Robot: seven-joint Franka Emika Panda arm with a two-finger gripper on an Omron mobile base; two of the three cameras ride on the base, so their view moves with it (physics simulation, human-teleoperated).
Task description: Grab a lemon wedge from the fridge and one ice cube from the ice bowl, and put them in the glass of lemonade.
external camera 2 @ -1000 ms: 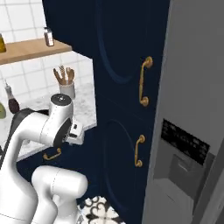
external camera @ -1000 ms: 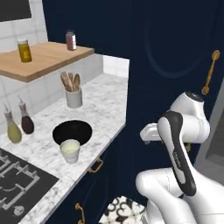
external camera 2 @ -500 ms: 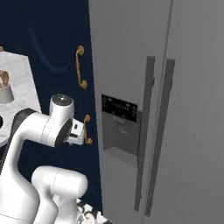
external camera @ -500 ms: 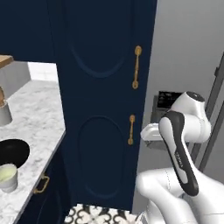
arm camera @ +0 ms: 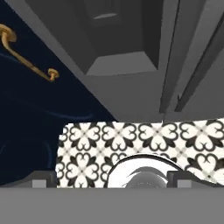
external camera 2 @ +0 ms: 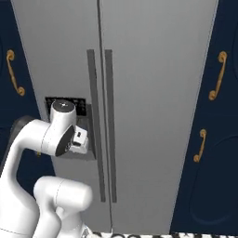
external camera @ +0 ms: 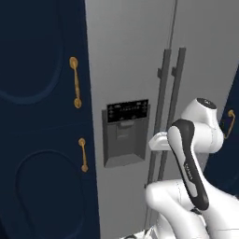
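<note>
We face the fridge (external camera: 135,60), its two grey doors shut and meeting at a seam down the middle. Two long vertical bar handles (external camera 2: 102,125) run side by side along that seam. On the left door sits the dark dispenser panel (external camera: 127,112) with its recess (external camera: 124,144) just below.

Our arm is folded in front of the fridge, the elbow raised near the handles and the white wrist (external camera 2: 80,139) lying across the dispenser. The gripper is wide open and holds nothing; its fingers show far apart in the hand view.

Navy cabinets (external camera: 42,140) flank the fridge on both sides. Two gold handles (external camera: 74,88) show on the left cabinet, one above the other, and two more (external camera 2: 216,76) on the right cabinet.

From the hand view we look down the foot of the fridge: the dispenser recess (arm camera: 118,39) at the top, the two bar handles (arm camera: 188,65) slanting on the right, a gold handle (arm camera: 26,57) on navy to the left, and black-and-white patterned floor tile (arm camera: 131,144) below.
</note>
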